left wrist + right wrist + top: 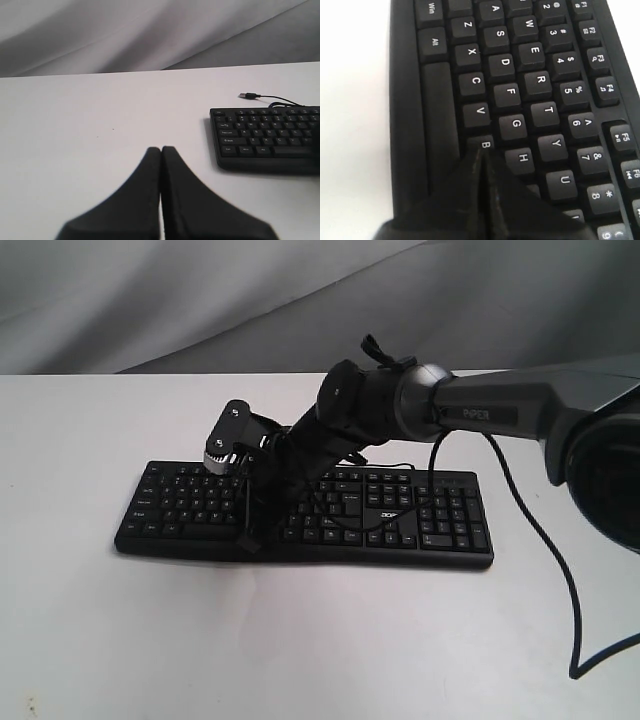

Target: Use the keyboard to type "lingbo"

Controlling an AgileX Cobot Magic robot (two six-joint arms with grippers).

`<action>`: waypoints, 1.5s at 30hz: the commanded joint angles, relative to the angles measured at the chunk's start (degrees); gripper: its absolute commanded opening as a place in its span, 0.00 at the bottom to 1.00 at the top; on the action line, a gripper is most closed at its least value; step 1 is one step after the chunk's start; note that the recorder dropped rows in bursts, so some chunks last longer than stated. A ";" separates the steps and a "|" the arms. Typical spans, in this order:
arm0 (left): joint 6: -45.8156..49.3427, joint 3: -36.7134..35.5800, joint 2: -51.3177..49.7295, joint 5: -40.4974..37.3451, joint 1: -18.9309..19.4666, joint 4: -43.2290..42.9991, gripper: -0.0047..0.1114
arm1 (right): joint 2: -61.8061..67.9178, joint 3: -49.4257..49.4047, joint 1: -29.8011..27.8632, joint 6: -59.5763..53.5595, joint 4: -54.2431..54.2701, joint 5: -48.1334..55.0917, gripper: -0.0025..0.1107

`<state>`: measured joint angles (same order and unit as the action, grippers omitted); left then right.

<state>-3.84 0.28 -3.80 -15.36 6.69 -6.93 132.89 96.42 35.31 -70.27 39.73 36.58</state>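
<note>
The black keyboard (440,515) lies across the middle of the white table. My right gripper (248,543) reaches over it from the right, pointing down at its lower letter rows. In the right wrist view the right gripper (481,151) is shut with nothing held, and its tip rests at the B key (485,143) of the keyboard (520,85); I cannot tell whether the key is pressed down. My left gripper (161,149) is shut and empty over bare table, well clear of the keyboard (265,140). The left arm does not show in the exterior view.
The keyboard's thin cable ends in a loose USB plug (247,95) on the table behind its corner. A thick black cable (560,580) hangs from the right arm down to the table at the right. Grey cloth (200,300) backs the table.
</note>
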 commanded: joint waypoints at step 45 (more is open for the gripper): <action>-0.12 -0.28 -0.23 0.34 -0.04 0.21 0.04 | 7.08 11.40 -0.47 1.84 2.67 2.66 0.02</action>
<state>-3.84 0.28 -3.80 -15.36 6.69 -6.93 139.47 107.48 35.20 -68.35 41.95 38.71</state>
